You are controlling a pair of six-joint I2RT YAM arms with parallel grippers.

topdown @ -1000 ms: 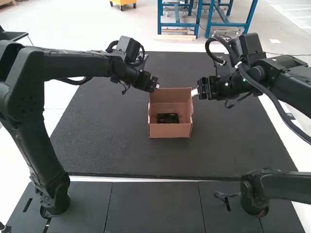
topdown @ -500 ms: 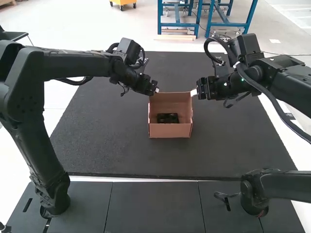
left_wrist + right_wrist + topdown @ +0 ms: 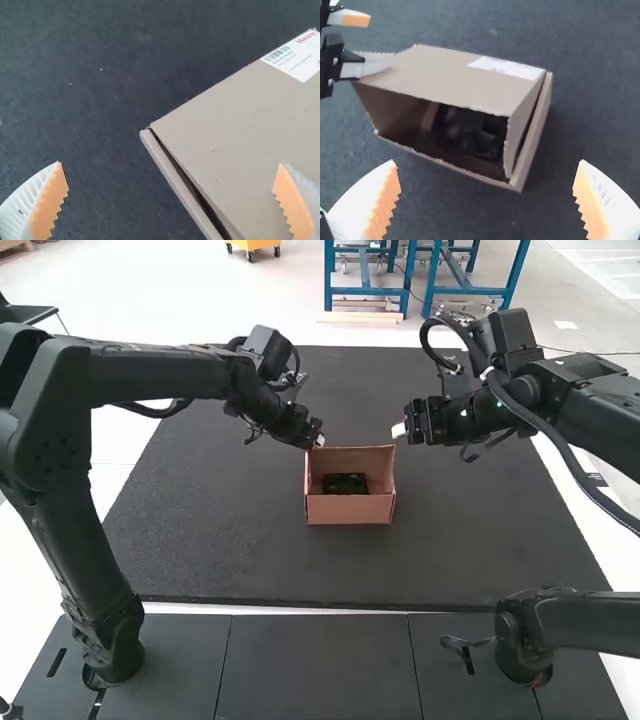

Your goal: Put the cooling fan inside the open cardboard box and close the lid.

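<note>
Black cooling fan [image 3: 345, 483] in brown cardboard box [image 3: 350, 508] on black rubber mat [image 3: 200, 510], lid [image 3: 455, 80] half-down over it. Left hand [image 3: 315, 435] at 10 o'clock, right hand [image 3: 398, 431] at 2, both spread wide, empty.

The box [image 3: 350, 502] is plain brown cardboard, matt and slightly fibrous, ragged along one cut edge. Its lid [image 3: 455, 80] carries a smooth white paper label [image 3: 505, 68]. The fan [image 3: 470, 132] inside looks like dark plastic. The mat [image 3: 200, 500] underneath is black, grainy and rubbery. The robot's fingers [image 3: 355, 207] are white ribbed plastic with matt orange toothed pads [image 3: 50, 200], and the arms [image 3: 150, 370] are matt black.
</note>
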